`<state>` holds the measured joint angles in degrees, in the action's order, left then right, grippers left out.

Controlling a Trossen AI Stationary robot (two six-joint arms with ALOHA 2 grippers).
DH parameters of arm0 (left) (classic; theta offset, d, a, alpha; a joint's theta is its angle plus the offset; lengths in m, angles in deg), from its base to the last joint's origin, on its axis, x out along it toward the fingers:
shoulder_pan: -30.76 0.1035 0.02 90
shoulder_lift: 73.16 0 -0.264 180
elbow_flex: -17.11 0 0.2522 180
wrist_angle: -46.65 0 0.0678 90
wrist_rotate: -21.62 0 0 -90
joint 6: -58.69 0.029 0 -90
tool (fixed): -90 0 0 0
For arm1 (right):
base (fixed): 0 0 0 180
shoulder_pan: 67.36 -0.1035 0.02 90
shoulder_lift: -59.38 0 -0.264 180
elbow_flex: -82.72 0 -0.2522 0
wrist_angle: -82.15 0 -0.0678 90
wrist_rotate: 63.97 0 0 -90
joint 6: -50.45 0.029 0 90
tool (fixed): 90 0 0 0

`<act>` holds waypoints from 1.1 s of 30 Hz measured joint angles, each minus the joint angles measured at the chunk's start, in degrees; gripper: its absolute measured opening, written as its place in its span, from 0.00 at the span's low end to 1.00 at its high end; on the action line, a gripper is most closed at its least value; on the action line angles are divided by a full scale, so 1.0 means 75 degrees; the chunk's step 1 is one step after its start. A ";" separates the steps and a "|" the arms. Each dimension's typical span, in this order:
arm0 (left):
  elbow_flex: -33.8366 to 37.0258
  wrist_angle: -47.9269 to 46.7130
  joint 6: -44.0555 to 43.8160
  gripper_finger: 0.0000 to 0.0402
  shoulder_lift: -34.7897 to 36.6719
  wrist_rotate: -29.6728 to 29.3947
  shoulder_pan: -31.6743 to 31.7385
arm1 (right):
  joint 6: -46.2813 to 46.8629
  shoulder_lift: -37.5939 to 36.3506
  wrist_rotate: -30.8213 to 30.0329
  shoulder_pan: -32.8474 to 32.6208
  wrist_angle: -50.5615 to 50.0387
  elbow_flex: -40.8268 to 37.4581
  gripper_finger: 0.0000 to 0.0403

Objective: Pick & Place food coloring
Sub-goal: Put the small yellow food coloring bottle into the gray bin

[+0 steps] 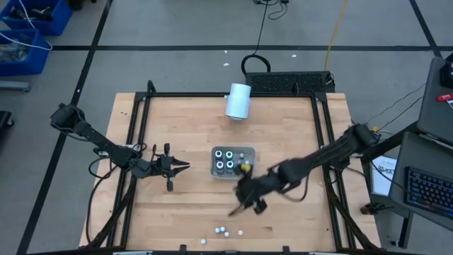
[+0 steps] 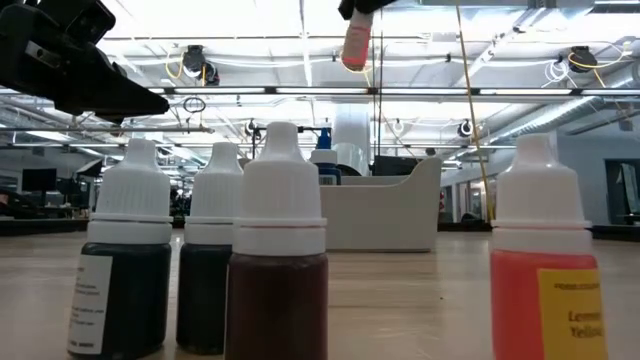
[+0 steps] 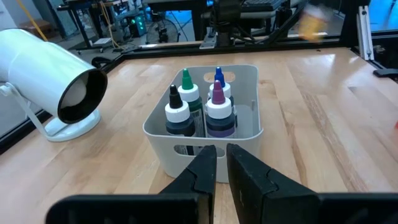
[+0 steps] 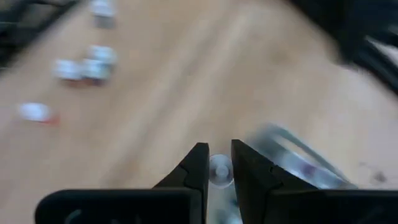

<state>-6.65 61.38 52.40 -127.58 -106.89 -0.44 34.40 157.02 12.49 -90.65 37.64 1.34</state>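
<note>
**Q:** What is your right end effector (image 4: 219,163) holding?

**A:** A small orange-pink bottle (image 2: 357,42) of food coloring. My fingers are narrow, pinched on its white cap, and the body hangs below them.

**Q:** Where is that over the tabletop (image 1: 297,127)?

**A:** High above the bare tabletop in front of the grey tray (image 3: 168,158), which sits about mid-tabletop. Four bottles in the tray (image 3: 177,115) fill its left part, and the right end holds a few smaller ones.

**Q:** Which way is the drop, then?

**A:** Back toward the tray, then down, I judge. The bottle's long axis is tilted, so it needs turning upright to go in base first. The thing to watch is the tray's rim on the way in.

**Q:** And your left end effector (image 3: 222,149)?

**A:** Empty, fingers nearly together. It hovers left of the tray, pointing at its left wall, and waits there.

**Q:** Anything left to fetch?

**A:** Yes, several loose bottles (image 1: 225,231) stand along the near edge of the tabletop. My right arm is the closer one to them.
</note>
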 joint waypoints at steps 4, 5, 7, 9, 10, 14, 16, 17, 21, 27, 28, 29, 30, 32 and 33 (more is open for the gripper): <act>0.0000 -0.0001 -0.0031 0.12 -0.0002 0.0001 0.0000 | 0.0139 -0.0675 -0.0389 0.0699 -0.0678 0.0001 0.10; 0.0000 -0.0003 -0.0030 0.12 -0.0002 0.0000 0.0003 | 0.0168 -0.0799 -0.0390 0.0887 -0.0818 0.0003 0.10; 0.0000 -0.0003 -0.0002 0.12 0.0000 0.0000 0.0000 | 0.0264 -0.0976 -0.0376 0.1279 -0.0975 -0.0014 0.10; 0.0000 -0.0025 0.0001 0.12 -0.0002 -0.0003 0.0000 | 0.0291 -0.1072 -0.0362 0.1661 -0.0923 -0.0184 0.11; 0.0000 -0.0045 0.0017 0.12 -0.0002 -0.0012 0.0000 | 0.0283 -0.1092 -0.0358 0.1846 -0.0900 -0.0313 0.11; 0.0000 -0.0128 0.0076 0.12 0.0000 -0.0009 0.0001 | 0.0250 -0.1085 0.0296 0.2562 -0.0196 -0.1099 0.11; 0.0000 -0.0185 0.0076 0.12 -0.0002 -0.0009 0.0001 | 0.0218 -0.1085 0.0900 0.2816 0.0442 -0.1586 0.11; 0.0000 -0.0191 0.0074 0.12 -0.0002 -0.0009 0.0001 | 0.0203 -0.1083 0.1124 0.2925 0.0752 -0.1817 0.11; 0.0000 -0.0189 0.0019 0.12 -0.0002 -0.0012 0.0001 | 0.0260 -0.1080 0.1546 0.3208 0.1602 -0.2468 0.11; 0.0000 -0.0184 0.0162 0.12 -0.0002 -0.0061 0.0001 | 0.0412 -0.1079 0.1690 0.3185 0.2310 -0.3018 0.11; 0.0000 -0.0184 0.0174 0.12 0.0000 -0.0065 0.0001 | 0.0448 -0.1058 0.1693 0.3177 0.2452 -0.3076 0.11; 0.0000 -0.0183 0.0178 0.12 0.0001 -0.0067 0.0000 | 0.0451 -0.1023 0.1690 0.3174 0.2605 -0.3128 0.11; 0.0000 -0.0181 0.0173 0.12 -0.0002 -0.0067 0.0000 | 0.0452 -0.1002 0.1687 0.3174 0.2689 -0.3178 0.11; 0.0000 -0.0179 0.0167 0.12 -0.0001 -0.0067 0.0001 | 0.0454 -0.0971 0.1679 0.3174 0.2796 -0.3296 0.11; 0.0000 -0.0178 0.0164 0.12 -0.0002 -0.0067 0.0003 | 0.0452 -0.0912 0.1659 0.3174 0.2988 -0.3327 0.11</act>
<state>-6.65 60.05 53.63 -127.60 -107.39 -0.42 37.79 150.17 24.94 -66.84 60.04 -23.61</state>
